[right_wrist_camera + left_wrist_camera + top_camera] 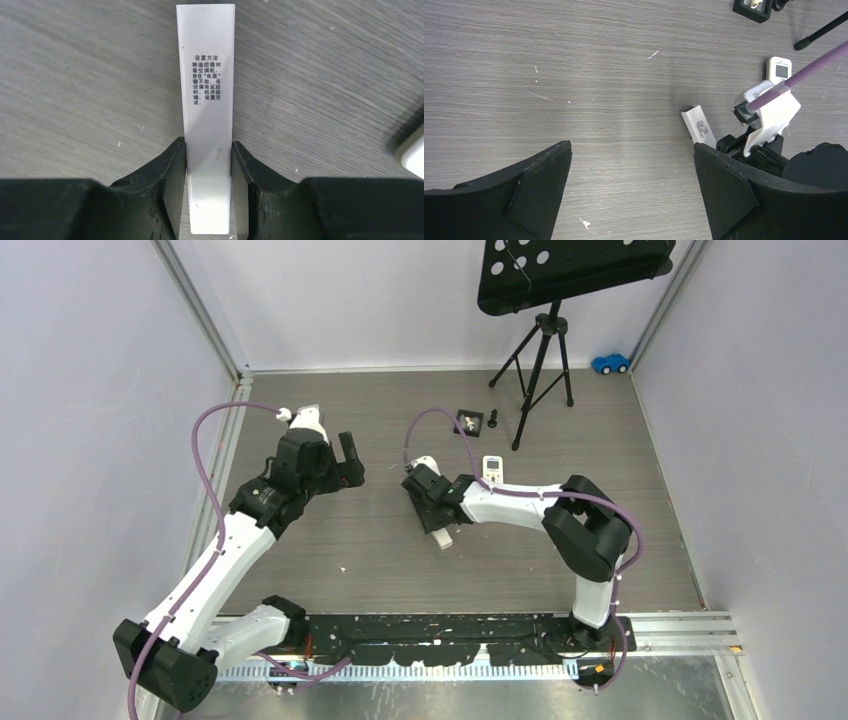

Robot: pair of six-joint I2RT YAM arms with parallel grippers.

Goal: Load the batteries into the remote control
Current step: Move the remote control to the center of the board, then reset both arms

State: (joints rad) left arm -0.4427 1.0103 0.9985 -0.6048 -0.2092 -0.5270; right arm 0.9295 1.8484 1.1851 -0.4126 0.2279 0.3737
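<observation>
My right gripper is shut on a long white remote that lies back side up on the table, with printed Chinese text showing. In the top view the right gripper grips it near mid-table and the remote's end sticks out toward the front. It also shows in the left wrist view. My left gripper is open and empty, hovering over bare table to the left of the remote. No orange or blue batteries show in any view.
A smaller white remote with a screen lies just behind the right gripper, also in the left wrist view. A small black box sits behind it. A tripod stands at the back with a black perforated panel. A blue toy car sits at the far right.
</observation>
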